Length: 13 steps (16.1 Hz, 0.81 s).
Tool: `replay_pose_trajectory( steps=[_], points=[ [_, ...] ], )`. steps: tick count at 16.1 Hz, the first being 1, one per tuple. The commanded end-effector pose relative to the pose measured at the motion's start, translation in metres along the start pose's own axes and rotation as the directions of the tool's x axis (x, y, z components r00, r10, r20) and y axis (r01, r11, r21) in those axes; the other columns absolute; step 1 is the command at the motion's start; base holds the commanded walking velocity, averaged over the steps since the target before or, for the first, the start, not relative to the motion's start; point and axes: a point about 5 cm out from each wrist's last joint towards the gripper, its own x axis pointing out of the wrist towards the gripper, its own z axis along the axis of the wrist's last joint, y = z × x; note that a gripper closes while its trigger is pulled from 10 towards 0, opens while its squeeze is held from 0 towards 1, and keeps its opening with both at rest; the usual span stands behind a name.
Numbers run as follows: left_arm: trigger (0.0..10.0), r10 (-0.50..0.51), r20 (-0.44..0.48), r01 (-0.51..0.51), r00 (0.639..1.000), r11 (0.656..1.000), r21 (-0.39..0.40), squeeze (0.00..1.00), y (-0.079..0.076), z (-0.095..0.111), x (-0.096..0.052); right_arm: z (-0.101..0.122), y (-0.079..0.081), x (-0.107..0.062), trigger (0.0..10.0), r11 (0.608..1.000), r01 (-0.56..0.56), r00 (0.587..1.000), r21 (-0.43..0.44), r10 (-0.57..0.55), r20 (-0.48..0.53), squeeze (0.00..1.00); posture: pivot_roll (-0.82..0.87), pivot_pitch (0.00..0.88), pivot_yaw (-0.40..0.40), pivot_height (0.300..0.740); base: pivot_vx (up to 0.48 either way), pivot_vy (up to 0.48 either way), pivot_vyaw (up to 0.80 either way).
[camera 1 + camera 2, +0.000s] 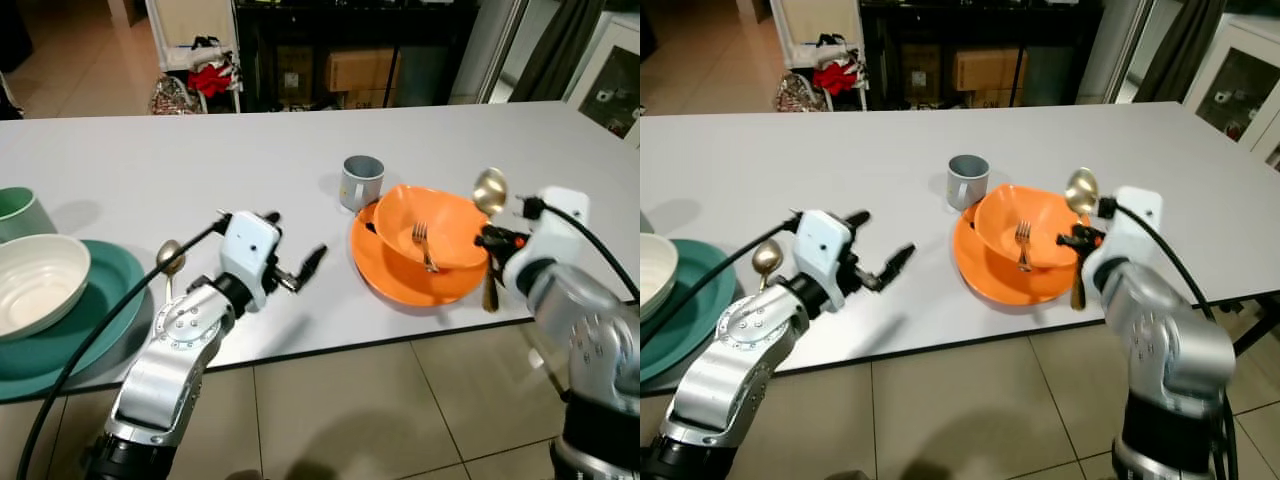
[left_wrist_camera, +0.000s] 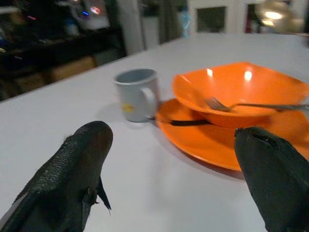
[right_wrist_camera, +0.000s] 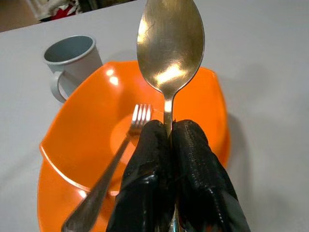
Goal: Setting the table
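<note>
An orange bowl (image 1: 445, 215) sits on an orange plate (image 1: 385, 265) near the table's front edge, with a silver fork (image 1: 424, 245) lying in it. My right gripper (image 1: 494, 240) is shut on the handle of a gold spoon (image 1: 490, 190), held upright at the bowl's right rim; the fingers (image 3: 193, 164) pinch just below the spoon's bowl (image 3: 169, 43). A grey mug (image 1: 360, 180) stands behind the plate. My left gripper (image 1: 293, 238) hovers open and empty over bare table left of the plate, pointing at the mug (image 2: 137, 94).
At the left edge a white bowl (image 1: 35, 285) rests on a teal plate (image 1: 100, 310), with a green cup (image 1: 20, 210) behind and a second spoon (image 1: 168, 258) beside it. The white table (image 1: 250, 150) stretches away behind. Dark shelving and boxes stand beyond it.
</note>
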Motion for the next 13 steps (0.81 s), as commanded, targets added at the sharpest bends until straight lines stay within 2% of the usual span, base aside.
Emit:
replay_pose_trajectory(
  steps=[1, 3, 4, 5, 6, 10, 13],
  points=[
    [10.0, -0.089, 0.003, 0.089, 0.996, 0.996, 0.015, 0.0, -0.007, 0.005, 0.001, 0.003, -0.001, 0.01, 10.0, 0.999, -0.02, 0.999, 0.027, 0.021, -0.028, 0.0, 0.04, 0.0, -0.02, 0.74, 0.0, 0.0, 0.0],
    [10.0, -0.15, -0.017, 0.15, 0.989, 0.988, 0.021, 0.0, -0.013, 0.003, 0.0, 0.002, -0.001, 0.019, 10.0, 0.997, -0.023, 0.998, 0.076, 0.028, -0.057, 0.0, 0.05, 0.0, -0.029, 0.74, 0.0, 0.0, 0.0],
    [10.0, -0.198, -0.034, 0.199, 0.98, 0.98, 0.022, 0.0, -0.017, 0.002, -0.002, 0.005, 0.003, 0.026, 10.0, 0.986, -0.056, 0.995, 0.154, 0.067, -0.071, 0.0, 0.06, 0.0, -0.037, 0.74, 0.0, 0.0, 0.0],
    [10.0, -0.205, -0.033, 0.205, 0.978, 0.978, 0.02, 0.0, -0.017, 0.003, -0.003, 0.007, 0.005, 0.028, 10.0, 0.981, -0.07, 0.994, 0.181, 0.084, -0.072, 0.0, 0.06, 0.0, -0.038, 0.74, 0.0, 0.0, 0.0],
    [10.0, -0.213, -0.029, 0.214, 0.977, 0.977, 0.014, 0.0, -0.017, 0.005, -0.004, 0.012, 0.012, 0.034, 10.0, 0.959, -0.116, 0.988, 0.259, 0.139, -0.072, 0.0, 0.06, 0.0, -0.04, 0.74, 0.0, 0.0, 0.0],
    [10.0, -0.255, -0.035, 0.255, 0.966, 0.967, 0.001, 0.0, -0.018, 0.005, -0.008, 0.019, 0.02, 0.048, 10.0, 0.916, -0.163, 0.975, 0.367, 0.206, -0.081, 0.0, 0.07, 0.0, -0.04, 0.74, 0.0, 0.0, 0.0],
    [10.0, -0.279, -0.039, 0.279, 0.959, 0.96, -0.014, 0.0, -0.019, 0.007, -0.01, 0.015, 0.015, 0.06, 10.0, 0.92, -0.097, 0.982, 0.38, 0.15, -0.113, 0.0, 0.06, 0.0, -0.038, 0.74, 0.0, 0.0, 0.0]
  ],
)
